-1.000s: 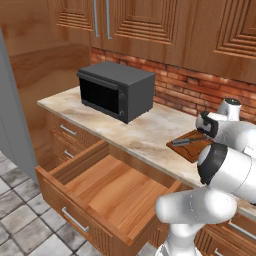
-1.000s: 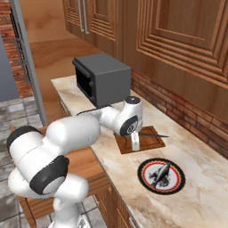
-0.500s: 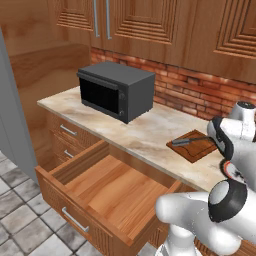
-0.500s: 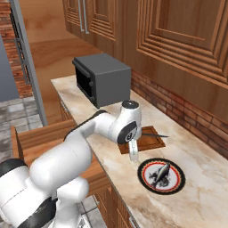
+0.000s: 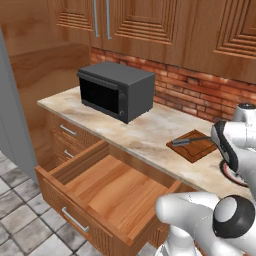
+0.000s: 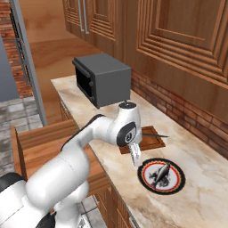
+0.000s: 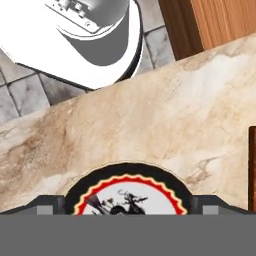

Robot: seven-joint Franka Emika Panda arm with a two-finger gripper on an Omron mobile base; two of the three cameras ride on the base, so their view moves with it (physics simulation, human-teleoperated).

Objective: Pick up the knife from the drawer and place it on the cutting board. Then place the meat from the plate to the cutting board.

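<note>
Wooden cutting board (image 6: 143,138) bears one knife (image 6: 151,133); spread hand (image 6: 136,159) beside one plate (image 6: 144,177).

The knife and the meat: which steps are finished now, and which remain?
Done: the knife lies on the cutting board, and the drawer stands open. In hand: nothing; the open gripper hangs beside the plate. Left: the meat is on the plate, not yet grasped or moved to the board.
</note>
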